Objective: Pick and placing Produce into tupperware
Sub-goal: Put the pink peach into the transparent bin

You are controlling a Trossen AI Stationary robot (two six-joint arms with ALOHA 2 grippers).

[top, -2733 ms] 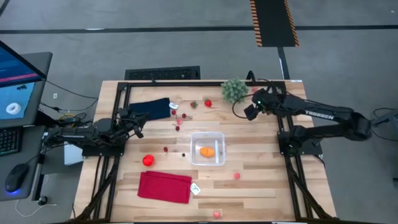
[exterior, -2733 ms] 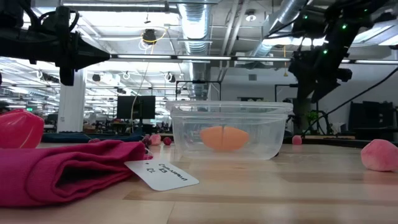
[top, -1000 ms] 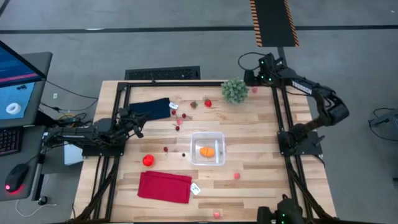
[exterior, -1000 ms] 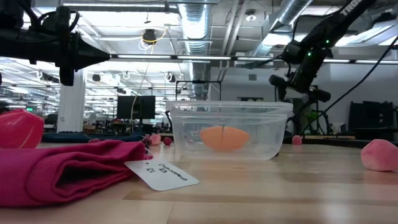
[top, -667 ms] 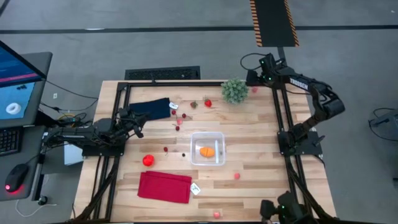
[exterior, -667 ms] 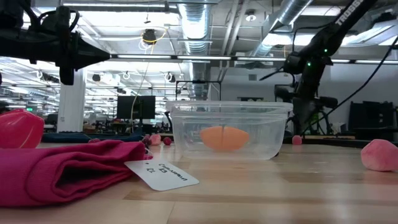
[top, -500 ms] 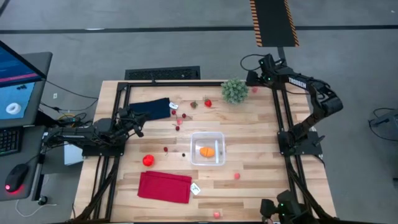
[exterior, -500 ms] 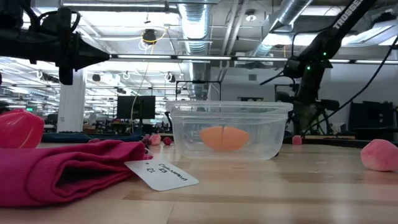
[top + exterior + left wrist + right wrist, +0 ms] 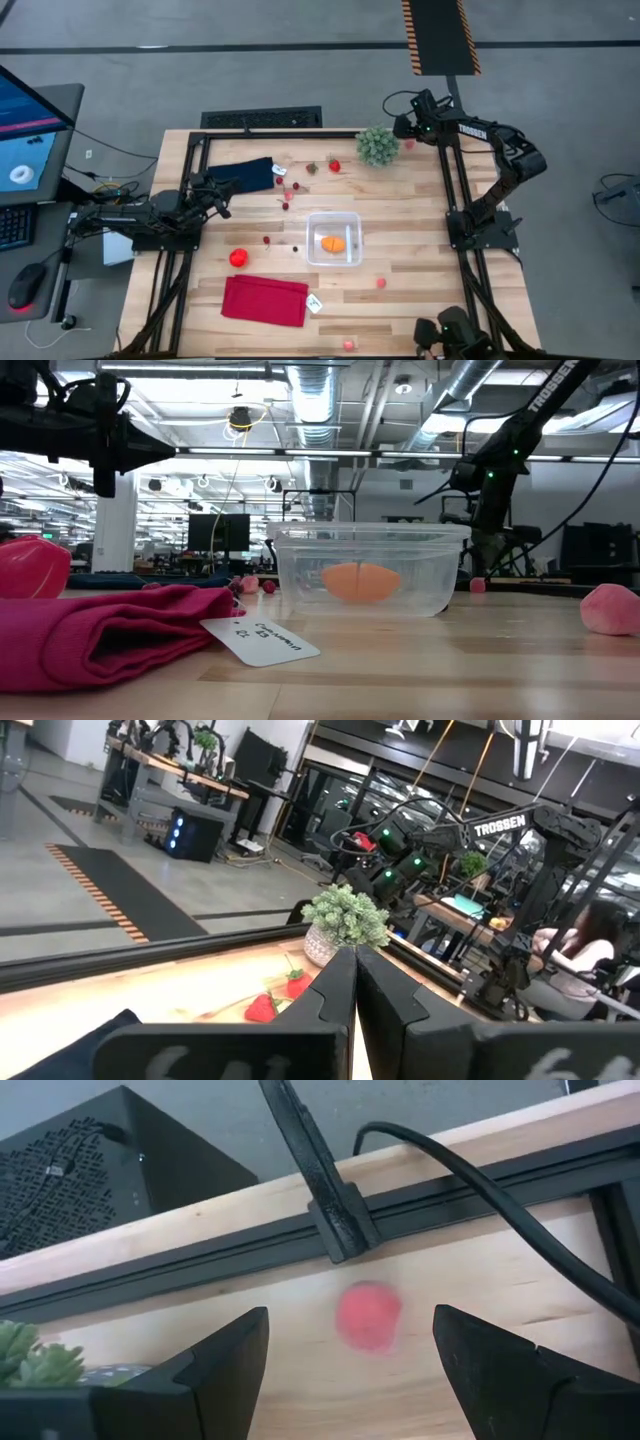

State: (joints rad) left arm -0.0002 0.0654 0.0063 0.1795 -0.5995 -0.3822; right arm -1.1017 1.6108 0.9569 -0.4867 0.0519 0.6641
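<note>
The clear tupperware (image 9: 333, 239) stands on its base mid-table with one orange piece (image 9: 333, 242) lying inside; the low view shows it too (image 9: 368, 570). Red and pink produce lies scattered on the wood: a big red piece (image 9: 238, 258), one near the far edge (image 9: 334, 166), small ones (image 9: 380, 283) (image 9: 348, 344). My right gripper (image 9: 407, 130) is open at the far right corner beside the plant. Its fingers stand on either side of a pink piece (image 9: 368, 1315) without touching it. My left gripper (image 9: 222, 205) is shut, waiting at the left edge by the navy cloth.
A green spiky plant ball (image 9: 377, 145) sits just left of the right gripper. A black frame rail and a thick cable (image 9: 470, 1210) run just beyond the pink piece. A navy cloth (image 9: 245, 173) lies far left, a folded red cloth (image 9: 265, 300) with a paper tag (image 9: 315, 304) near left.
My right gripper has come down toward the far right corner of the table, tipping from a slant to point more steeply down next to the plant. The left arm and all the objects have stayed put.
</note>
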